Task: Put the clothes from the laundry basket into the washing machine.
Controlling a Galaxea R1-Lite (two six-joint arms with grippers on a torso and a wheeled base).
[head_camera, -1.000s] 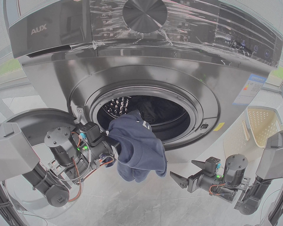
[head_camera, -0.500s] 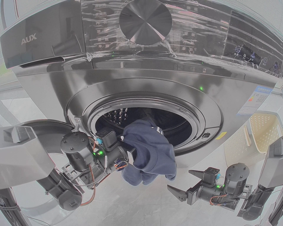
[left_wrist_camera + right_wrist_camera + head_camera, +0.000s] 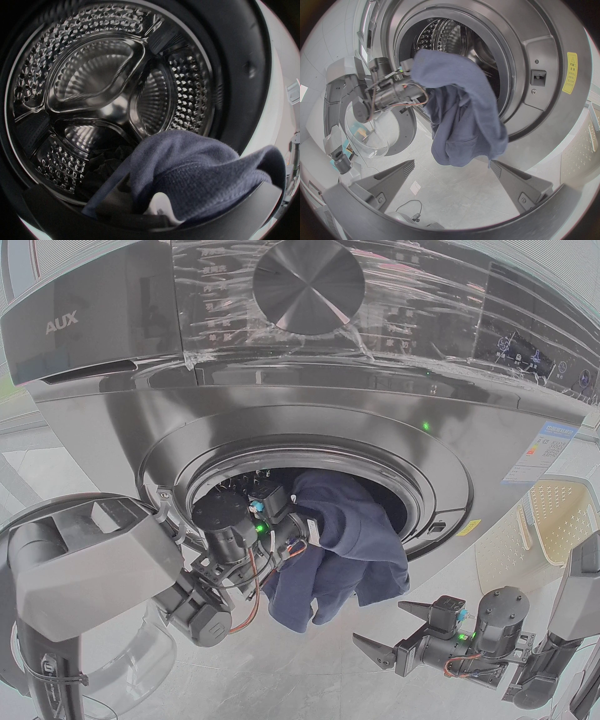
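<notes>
A navy garment (image 3: pixel 359 534) hangs from my left gripper (image 3: pixel 307 529), which is shut on it at the mouth of the washing machine's round opening (image 3: pixel 437 490). The cloth's upper part lies over the lower rim and the rest dangles outside toward the floor. In the left wrist view the navy garment (image 3: pixel 193 175) drapes over the gripper and hides its fingers, with the steel drum (image 3: pixel 93 72) beyond. A dark piece of clothing (image 3: pixel 103 162) lies at the drum's bottom. My right gripper (image 3: pixel 379 622) stands open and empty, low and right of the opening, below the navy garment (image 3: pixel 459 106).
The cream perforated laundry basket (image 3: pixel 556 515) stands right of the machine. The washer door (image 3: pixel 119 652) is swung open at the left, behind my left arm. Grey tiled floor (image 3: pixel 300 671) lies below the opening.
My left arm has pushed up and forward, carrying the navy garment from in front of the rim into the opening. The right arm has kept still. The head camera moved closer early on.
</notes>
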